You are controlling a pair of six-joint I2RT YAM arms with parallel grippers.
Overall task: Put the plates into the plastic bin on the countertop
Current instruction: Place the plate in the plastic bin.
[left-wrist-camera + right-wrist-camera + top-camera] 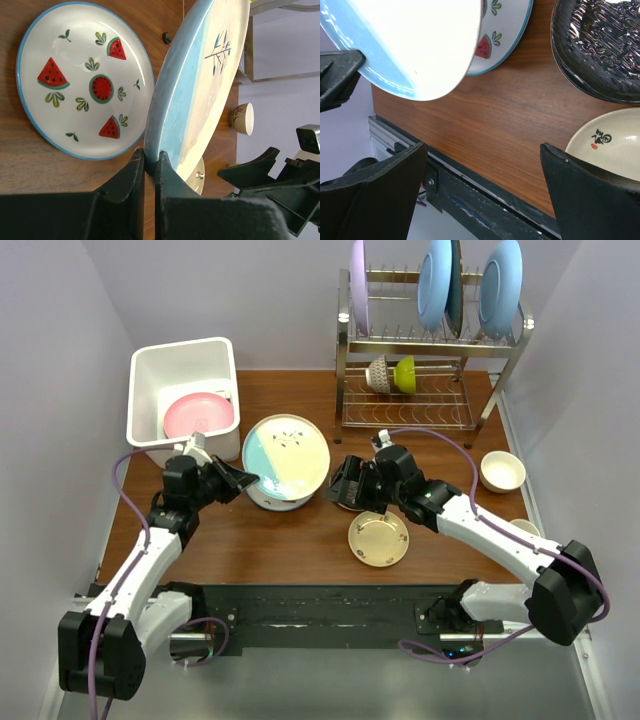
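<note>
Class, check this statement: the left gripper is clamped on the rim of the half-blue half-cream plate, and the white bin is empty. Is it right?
No. The white bin is not empty: the top external view shows a pink plate lying in it. The left gripper is indeed clamped on the rim of the half-blue half-cream plate.

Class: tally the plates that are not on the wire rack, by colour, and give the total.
pink plate: 1
blue-and-cream plate: 1
white watermelon plate: 1
dark glass plate: 1
yellowish plate: 1
Total: 5
</note>
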